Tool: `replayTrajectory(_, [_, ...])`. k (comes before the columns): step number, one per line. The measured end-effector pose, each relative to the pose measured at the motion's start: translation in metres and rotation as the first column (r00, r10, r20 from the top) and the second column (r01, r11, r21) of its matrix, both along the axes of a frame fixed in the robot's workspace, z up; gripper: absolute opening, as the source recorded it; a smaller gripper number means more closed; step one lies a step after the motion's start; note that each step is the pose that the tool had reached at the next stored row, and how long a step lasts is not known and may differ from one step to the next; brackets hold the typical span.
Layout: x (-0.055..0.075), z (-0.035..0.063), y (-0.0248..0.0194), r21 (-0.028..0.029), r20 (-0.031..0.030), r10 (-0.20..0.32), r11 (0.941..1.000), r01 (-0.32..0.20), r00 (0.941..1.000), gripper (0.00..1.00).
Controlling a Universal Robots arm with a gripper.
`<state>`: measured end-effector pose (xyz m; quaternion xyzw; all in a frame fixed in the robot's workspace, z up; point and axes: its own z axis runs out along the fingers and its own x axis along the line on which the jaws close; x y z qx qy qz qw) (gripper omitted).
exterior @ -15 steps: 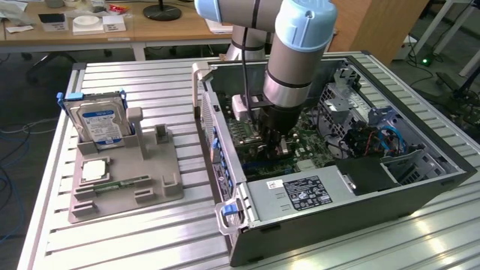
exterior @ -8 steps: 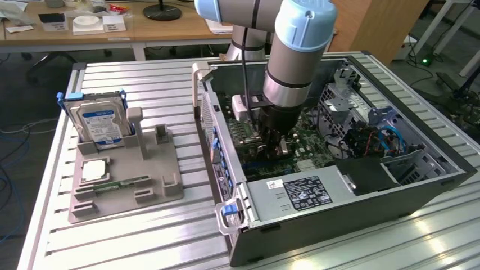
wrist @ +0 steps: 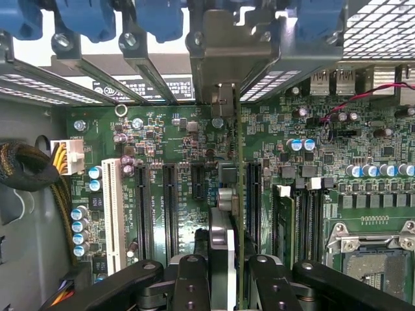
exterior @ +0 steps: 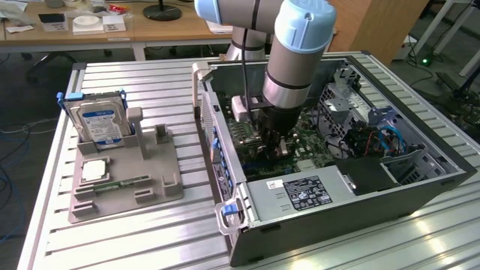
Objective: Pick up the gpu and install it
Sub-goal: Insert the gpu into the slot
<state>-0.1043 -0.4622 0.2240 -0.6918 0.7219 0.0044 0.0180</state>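
the gripper [wrist: 228, 275] is closed on the gpu [wrist: 238, 194], holding it edge-down over the motherboard [wrist: 194, 142] expansion slot for seating.

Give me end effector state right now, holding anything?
End effector: closed on the gpu, held edge-on down inside the open computer case, over the motherboard slots.
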Motion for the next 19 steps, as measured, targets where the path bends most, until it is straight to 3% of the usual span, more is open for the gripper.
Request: replayTrajectory(19, [0.0, -0.0063, 0.0001, 0.0003, 0.0001, 0.0, 1.0, 0.0, 1.0, 0.28])
